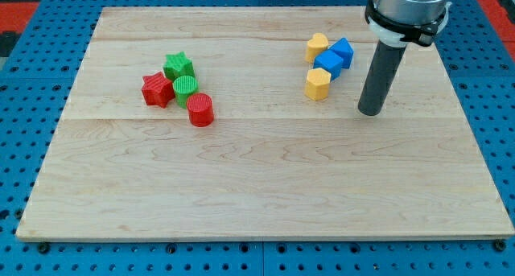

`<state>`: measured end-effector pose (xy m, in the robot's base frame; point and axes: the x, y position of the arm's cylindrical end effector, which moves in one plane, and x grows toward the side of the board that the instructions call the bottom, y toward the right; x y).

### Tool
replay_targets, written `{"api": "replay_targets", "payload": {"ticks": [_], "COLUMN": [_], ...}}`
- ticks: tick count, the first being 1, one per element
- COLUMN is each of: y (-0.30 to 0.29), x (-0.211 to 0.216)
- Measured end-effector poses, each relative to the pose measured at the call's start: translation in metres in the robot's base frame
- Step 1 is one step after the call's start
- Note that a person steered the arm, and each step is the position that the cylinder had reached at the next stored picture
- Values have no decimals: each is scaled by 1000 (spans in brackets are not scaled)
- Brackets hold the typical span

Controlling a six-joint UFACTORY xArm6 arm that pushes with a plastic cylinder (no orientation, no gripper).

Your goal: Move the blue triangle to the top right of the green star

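My tip [370,112], the tool's plain rod end with nothing to open or close, rests on the desk [265,195] touching no block. Just to its left sit four blocks: the blue triangle [344,50], a blue cube [328,63] and two yellow blocks [317,45] [318,83]. Far left cluster four more: green star [178,65], green cylinder [186,88], red star [158,89], red cylinder [201,109].

Red, green, yellow, blue blocks [179,65]; pale wooden board [265,187]
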<state>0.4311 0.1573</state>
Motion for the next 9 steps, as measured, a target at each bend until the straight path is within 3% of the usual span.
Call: {"api": "replay_targets", "payload": {"ticks": [5, 6, 9], "y": [-1, 24, 13], "x": [0, -11, -100]}}
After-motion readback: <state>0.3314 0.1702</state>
